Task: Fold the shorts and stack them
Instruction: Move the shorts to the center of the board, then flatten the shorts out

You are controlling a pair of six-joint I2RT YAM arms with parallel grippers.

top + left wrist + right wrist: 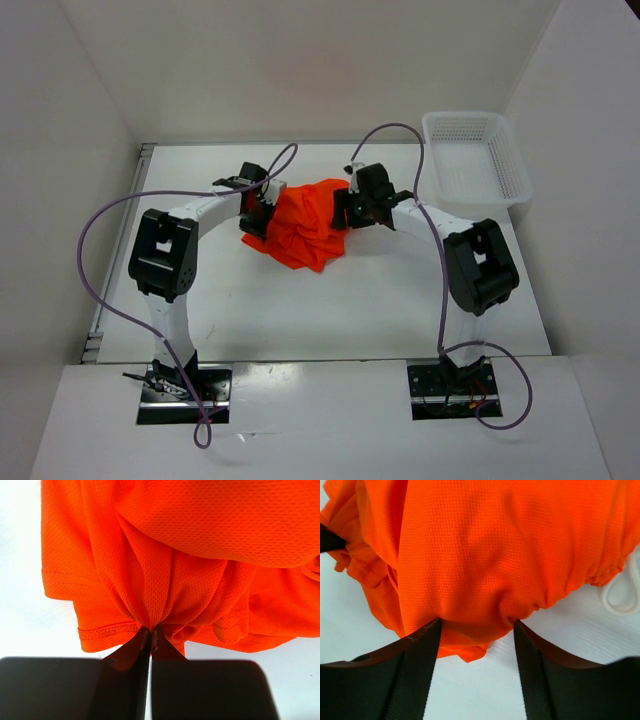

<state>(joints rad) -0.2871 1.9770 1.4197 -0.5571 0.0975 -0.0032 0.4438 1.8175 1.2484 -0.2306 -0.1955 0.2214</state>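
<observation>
Currently the shorts [305,228] are lying in a crumpled heap on the table [330,310], roughly midway between the two arms and well apart from the white mesh basket [515,175] at the far right corner.

1. The left gripper [150,630] is pinching the fabric. Its fingers are pressed together, and orange cloth is fanning out from the contact point in tight pleats, just beside a stitched hem [107,630].
2. The right gripper [476,622] is straddling the opposite side of the heap. Its jaws are standing apart, each fingertip is touching a bulge of cloth, and no firm pinch is showing. A loop of the white drawstring [620,592] is lying on the table to the right of that bulge, which suggests the waistband is on this side.

Step in hand, as a judgement: both arms are securing a hold so that the garment can be spread flat. No fold is made yet, so the task is sitting at an early stage.

The next move is calling for a firm right-hand pinch on a thin edge of cloth, not on the thick bulge. After that, both arms would need to lift and draw apart evenly, tensioning the fabric without tearing it free of the left hold.
</observation>
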